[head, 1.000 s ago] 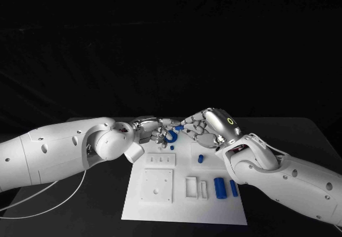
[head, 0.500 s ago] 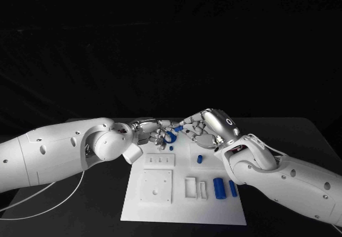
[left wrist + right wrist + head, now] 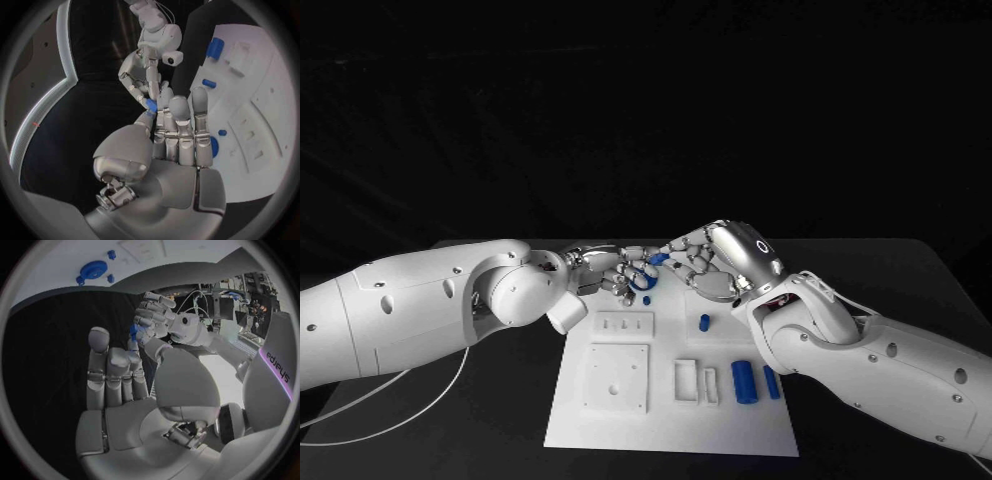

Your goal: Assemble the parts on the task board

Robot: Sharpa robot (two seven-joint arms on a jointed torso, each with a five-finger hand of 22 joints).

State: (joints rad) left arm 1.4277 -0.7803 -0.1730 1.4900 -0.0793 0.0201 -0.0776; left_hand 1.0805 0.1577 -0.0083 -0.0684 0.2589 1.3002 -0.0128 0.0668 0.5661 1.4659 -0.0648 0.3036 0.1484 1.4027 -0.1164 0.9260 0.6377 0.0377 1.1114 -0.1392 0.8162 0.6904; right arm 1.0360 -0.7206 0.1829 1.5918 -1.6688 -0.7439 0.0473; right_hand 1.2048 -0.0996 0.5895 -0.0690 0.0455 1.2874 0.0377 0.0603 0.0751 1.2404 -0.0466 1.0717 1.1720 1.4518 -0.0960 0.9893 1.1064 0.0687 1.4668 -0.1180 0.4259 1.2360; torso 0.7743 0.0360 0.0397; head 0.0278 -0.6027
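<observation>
Hands meeting above task board [image 3: 672, 400] far edge — left hand [image 3: 606, 267] and right hand [image 3: 718, 260] both pinching one small blue part [image 3: 655, 259].

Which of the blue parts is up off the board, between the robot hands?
The small blue part at the far edge of the task board, where the fingertips of both robot hands meet. The other blue parts lie on the board.

Bare task board [image 3: 678, 428] near edge
</observation>
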